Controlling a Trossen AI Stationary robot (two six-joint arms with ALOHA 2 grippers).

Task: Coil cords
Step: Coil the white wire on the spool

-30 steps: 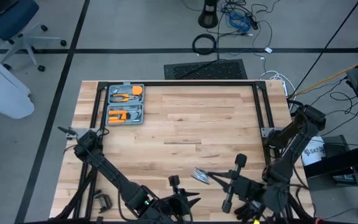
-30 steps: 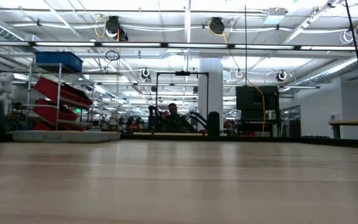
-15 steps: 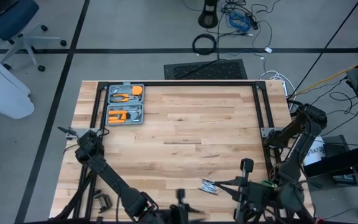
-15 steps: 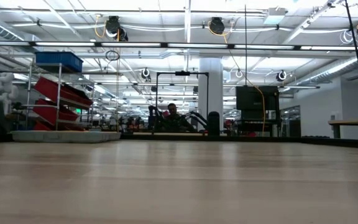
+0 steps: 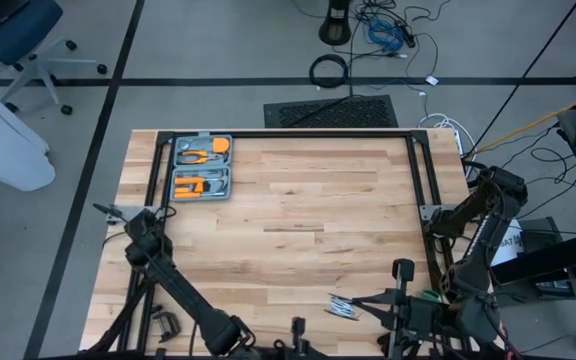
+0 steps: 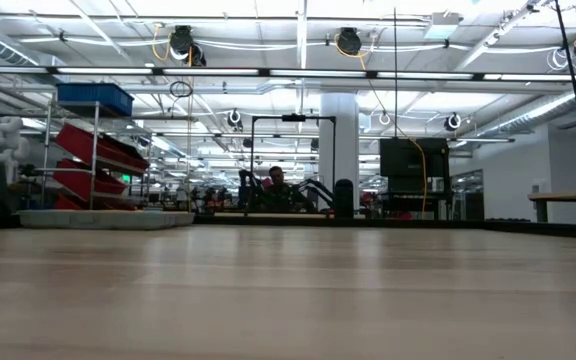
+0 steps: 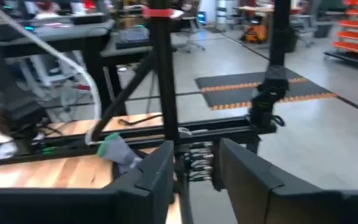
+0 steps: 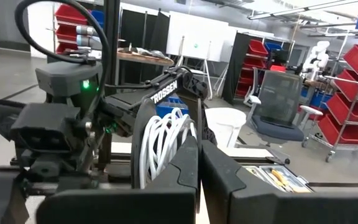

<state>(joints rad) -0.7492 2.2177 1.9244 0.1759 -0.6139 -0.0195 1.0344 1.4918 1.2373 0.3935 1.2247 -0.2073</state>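
We see the right gripper (image 8: 197, 180) at the tabletop's (image 5: 298, 210) near edge, its fingers closed on the coiled white cord (image 8: 163, 146). The left gripper (image 7: 194, 177) sits just beside it at the same edge, fingers parted and empty. The grey tool case (image 5: 201, 167) lies well apart, at the far left corner.

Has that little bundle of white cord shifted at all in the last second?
Yes. In the high view the white cord, gripped by the right gripper, has moved toward the table's near edge, farther from the grey tool case.
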